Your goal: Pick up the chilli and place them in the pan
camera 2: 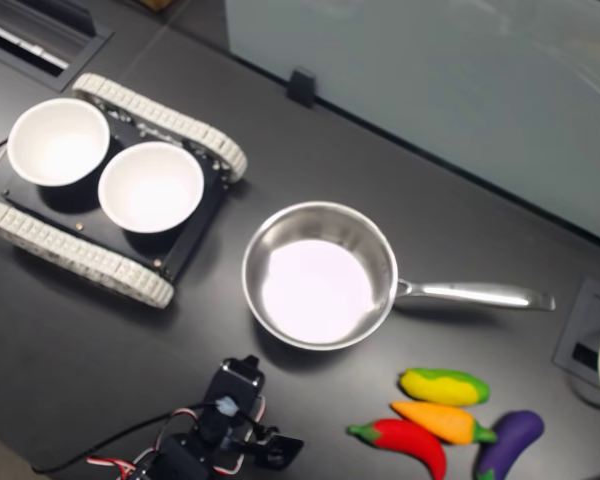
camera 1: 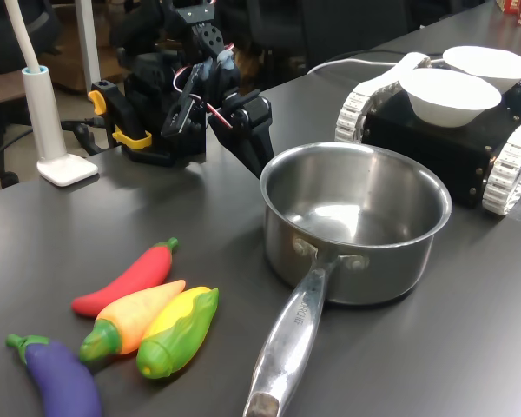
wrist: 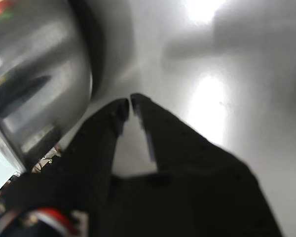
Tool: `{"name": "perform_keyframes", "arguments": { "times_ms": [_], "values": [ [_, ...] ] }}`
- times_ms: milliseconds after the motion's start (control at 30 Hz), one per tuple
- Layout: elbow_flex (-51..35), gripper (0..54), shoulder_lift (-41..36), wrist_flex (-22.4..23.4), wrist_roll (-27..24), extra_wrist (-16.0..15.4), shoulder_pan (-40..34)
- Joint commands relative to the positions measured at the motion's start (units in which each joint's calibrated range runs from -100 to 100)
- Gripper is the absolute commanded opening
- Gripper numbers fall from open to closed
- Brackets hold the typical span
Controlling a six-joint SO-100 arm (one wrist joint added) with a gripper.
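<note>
Red chilli point(camera 1: 126, 278): lies on dark surface point(camera 1: 417, 347) among toy vegetables, untouched, long axis slanting stem-up in the first exterior view. Fingers point(wrist: 129, 104): nearly pressed together, empty, behind pan point(camera 1: 356, 221), well apart from chilli.

My arm point(camera 1: 187, 95) was built almost wholly of matte black plastic, in blocky, angular segments. In the first exterior view, thin red, white and black wires looped loosely between the joints, and a pale bluish-grey piece sat near the top of the upper links. Yellow clamp handles point(camera 1: 126, 130) stood out against the black at my base. In the second exterior view, a red and white cable point(camera 2: 130, 445) trailed away from the base. In the wrist view, my gripper point(wrist: 129, 104) was two dark, tapering fingers with narrow tips, and a red-and-white wire bundle point(wrist: 52, 217) showed near the wrist.
</note>
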Motion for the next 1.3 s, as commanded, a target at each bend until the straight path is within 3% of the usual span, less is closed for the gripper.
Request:
{"name": "perform_keyframes", "arguments": {
  "times_ms": [0, 1267],
  "values": [
    [-1.1, 0.2, -0.6, -2.6, -0.1, -0.6, 0.0],
    [-2.2, 0.1, -0.6, -0.7, 2.5, -0.5, -4.3]
  ]
}}
